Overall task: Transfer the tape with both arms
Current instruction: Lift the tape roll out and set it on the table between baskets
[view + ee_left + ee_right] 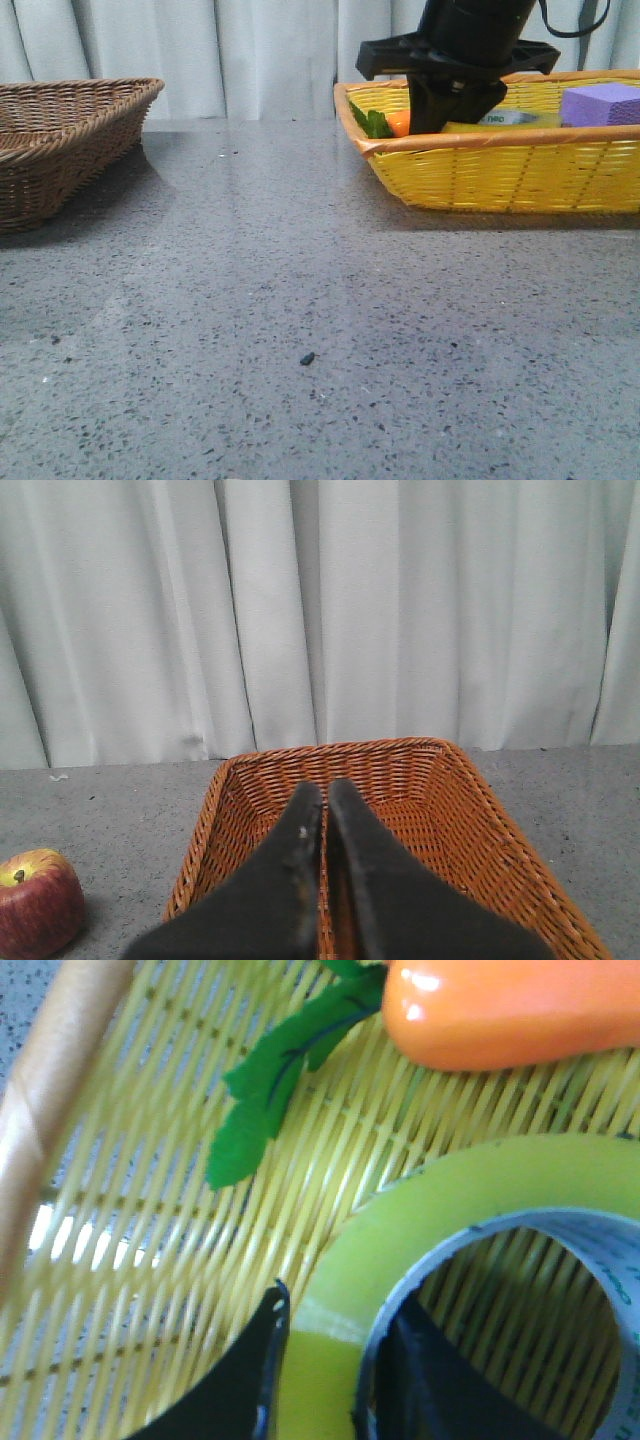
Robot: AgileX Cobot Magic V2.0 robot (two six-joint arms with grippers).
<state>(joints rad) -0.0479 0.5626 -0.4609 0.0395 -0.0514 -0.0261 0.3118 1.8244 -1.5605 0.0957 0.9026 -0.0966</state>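
The yellow tape (480,1190) lies flat in the yellow basket (500,175), next to the orange carrot (510,1010). In the front view only its top (505,119) shows above the basket rim. My right gripper (330,1360) reaches down into the basket (440,110). It straddles the roll's wall, one finger outside on the yellow tape and one inside the white core, and both touch the wall. My left gripper (323,792) is shut and empty above the brown wicker basket (480,820). It is out of the front view.
A purple block (603,103) sits in the yellow basket right of the tape. The carrot's green leaves (270,1080) lie beside the roll. The brown basket (60,150) stands at the table's far left. A red apple (35,900) lies on the table beside it.
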